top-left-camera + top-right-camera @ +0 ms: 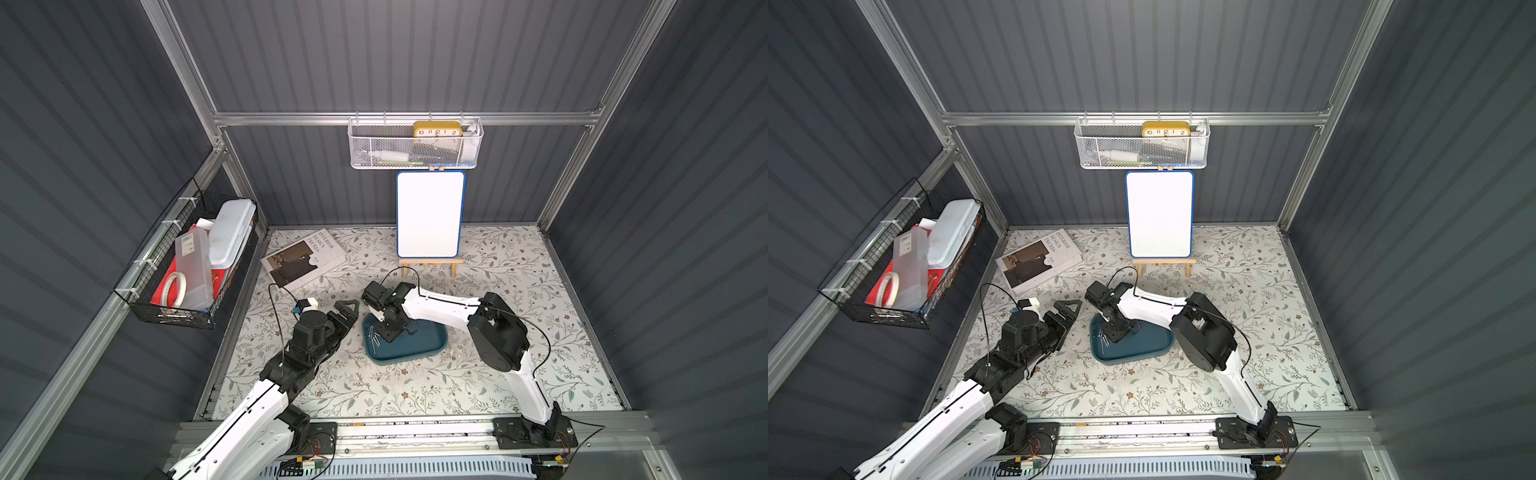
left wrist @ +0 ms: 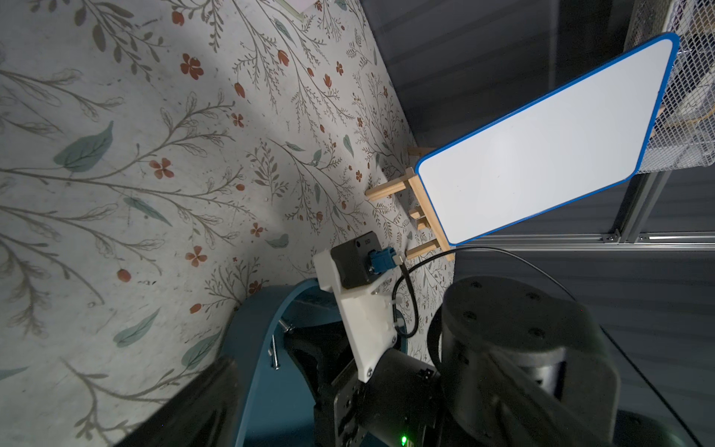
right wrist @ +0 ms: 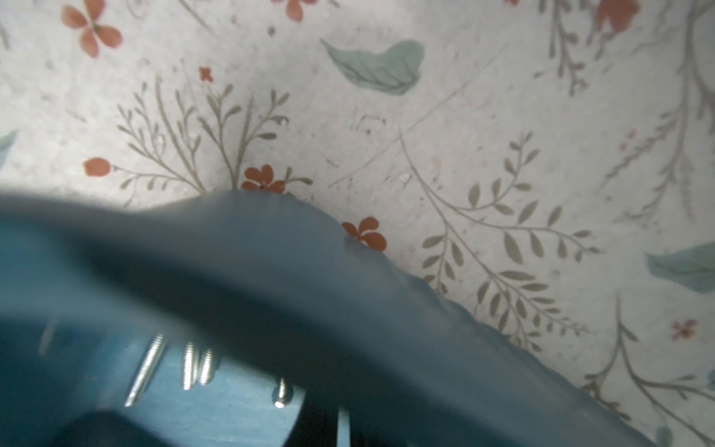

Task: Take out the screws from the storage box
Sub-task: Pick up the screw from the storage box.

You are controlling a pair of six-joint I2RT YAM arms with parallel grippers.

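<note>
The tray (image 1: 422, 350) is noted at the centre of the counter (image 1: 415, 386), screws (image 1: 374, 336) gathered at its 9 o'clock end, where the right pincer (image 1: 389, 337) is set down closed, any grip on a screw not discernible; the left pincer (image 1: 347, 318) is held wide at the tray's 10 o'clock.

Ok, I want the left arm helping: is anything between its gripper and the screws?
Yes: the low rim of the storage box lies between the left gripper and the screws, and the right gripper is down inside the box right at them.

Top views high, facing down; wrist views close; all share storage box (image 1: 424, 343)
</note>
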